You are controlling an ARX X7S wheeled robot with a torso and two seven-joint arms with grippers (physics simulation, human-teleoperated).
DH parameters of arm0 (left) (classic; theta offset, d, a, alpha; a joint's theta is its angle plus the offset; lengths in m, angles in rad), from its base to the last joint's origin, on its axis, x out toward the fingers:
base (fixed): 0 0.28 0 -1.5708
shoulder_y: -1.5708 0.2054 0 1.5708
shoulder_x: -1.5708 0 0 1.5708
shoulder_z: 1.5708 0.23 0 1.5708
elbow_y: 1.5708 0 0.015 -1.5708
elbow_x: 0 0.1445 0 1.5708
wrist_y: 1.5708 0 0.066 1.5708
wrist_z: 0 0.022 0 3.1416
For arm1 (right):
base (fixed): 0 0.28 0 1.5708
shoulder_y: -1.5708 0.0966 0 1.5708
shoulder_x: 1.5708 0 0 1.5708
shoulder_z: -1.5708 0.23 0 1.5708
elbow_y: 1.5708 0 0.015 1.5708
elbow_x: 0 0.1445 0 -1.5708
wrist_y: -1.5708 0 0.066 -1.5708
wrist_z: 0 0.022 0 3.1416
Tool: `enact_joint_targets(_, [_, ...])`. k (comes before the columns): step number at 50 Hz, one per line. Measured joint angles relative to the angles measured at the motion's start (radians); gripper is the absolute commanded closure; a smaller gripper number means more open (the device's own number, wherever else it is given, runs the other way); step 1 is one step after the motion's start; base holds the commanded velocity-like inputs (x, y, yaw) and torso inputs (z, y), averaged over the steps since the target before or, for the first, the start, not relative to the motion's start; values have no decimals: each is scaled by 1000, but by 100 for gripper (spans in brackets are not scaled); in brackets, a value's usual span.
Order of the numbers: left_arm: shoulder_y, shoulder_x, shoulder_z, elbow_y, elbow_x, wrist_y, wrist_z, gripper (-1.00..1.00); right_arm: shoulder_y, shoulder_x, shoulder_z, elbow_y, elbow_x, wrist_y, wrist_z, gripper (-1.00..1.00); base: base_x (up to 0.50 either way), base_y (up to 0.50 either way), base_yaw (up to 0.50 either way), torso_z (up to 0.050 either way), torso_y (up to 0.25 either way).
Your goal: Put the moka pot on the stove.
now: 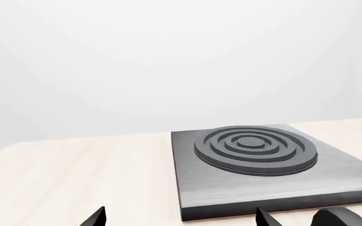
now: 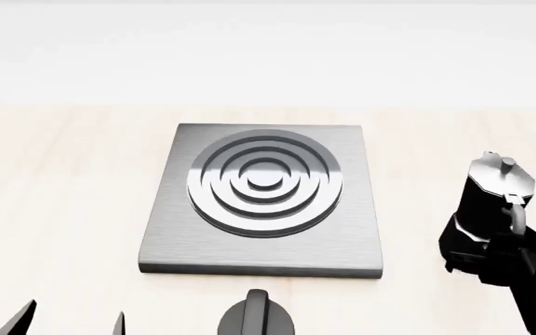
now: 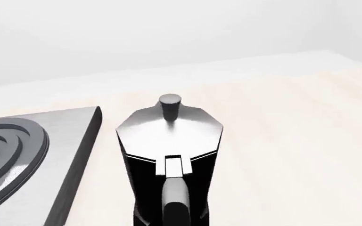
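The moka pot [image 2: 497, 187] stands upright to the right of the stove [image 2: 352, 237], apart from its edge. It is glossy black with a silver lid and a small knob on top. My right gripper [image 2: 490, 262] is shut on the pot's handle, which faces the wrist camera. The pot's base is hidden, so I cannot tell whether it rests on the table. The pot [image 3: 168, 129] fills the right wrist view, with the stove [image 3: 24, 141] beside it. My left gripper [image 1: 179, 219] hangs open and holds nothing, just short of the stove's [image 1: 250, 179] near edge.
A squat round black knob [image 2: 254, 317] lies on the pale wood table [image 2: 54, 181] just in front of the stove, also seen as the knob [image 1: 348, 217] in the left wrist view. A white wall runs behind the table.
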Motion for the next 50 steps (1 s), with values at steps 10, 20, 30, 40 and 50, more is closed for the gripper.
enact_joint_targets(10, [3, -5, 1, 14, -3, -2, -3, -100, 40, 10, -42, -149, -15, 60, 32, 100, 0, 0, 0, 0, 0])
enact_joint_targets(20, [5, -8, 3, 20, -4, 0, -6, -100, 78, 10, -71, -205, -23, 83, 33, 100, 0, 0, 0, 0, 1])
enact_joint_targets(30, [4, -10, 5, 21, -5, 2, -7, -100, 122, -9, -99, -200, -53, 51, 38, 100, 0, 0, 0, 0, 1])
enact_joint_targets(40, [6, -13, 7, 28, -6, 1, -11, -100, 203, -74, -153, -46, -135, -98, 48, 100, 0, 0, 0, 0, 0])
enact_joint_targets(50, [7, -16, 9, 36, -7, -2, -15, -100, 335, -170, -191, 303, -209, -353, 48, 100, 0, 0, 0, 0, 2])
